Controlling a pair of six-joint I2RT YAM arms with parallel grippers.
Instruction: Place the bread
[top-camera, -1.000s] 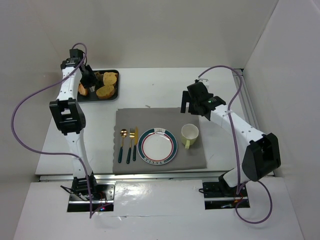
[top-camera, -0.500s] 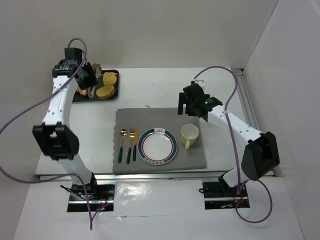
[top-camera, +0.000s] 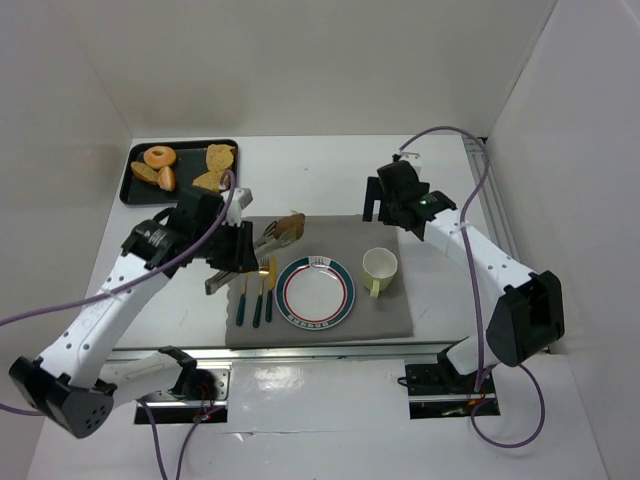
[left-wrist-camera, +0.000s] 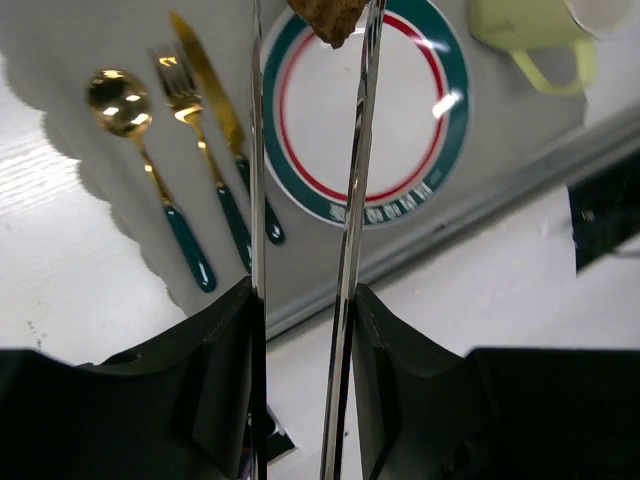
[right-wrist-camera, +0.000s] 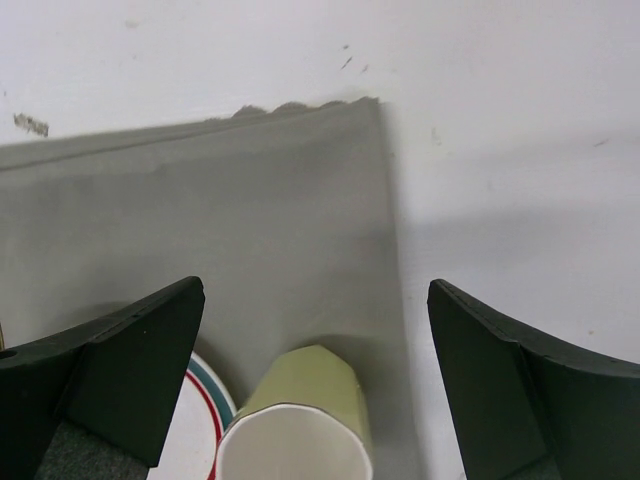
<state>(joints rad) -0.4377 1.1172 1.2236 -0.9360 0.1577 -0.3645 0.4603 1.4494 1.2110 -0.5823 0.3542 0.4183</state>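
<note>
L end effector (left-wrist-camera: 305, 325) squeezes silver metal tongs (left-wrist-camera: 257, 150) pinching dark brown lumpy bread (left-wrist-camera: 328, 18) (R end effector (right-wrist-camera: 315, 340) spread). Centre over round teal-rimmed plate (left-wrist-camera: 440, 170), lower, then release.

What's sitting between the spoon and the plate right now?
The fork and knife, side by side on the grey mat, clearest in the left wrist view.

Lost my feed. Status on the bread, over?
Left pincer shut on tongs. Tongs hold brown bread aloft near plate rim. Right pincer open, empty, above cup. Plate bare, nothing in the way.
</note>
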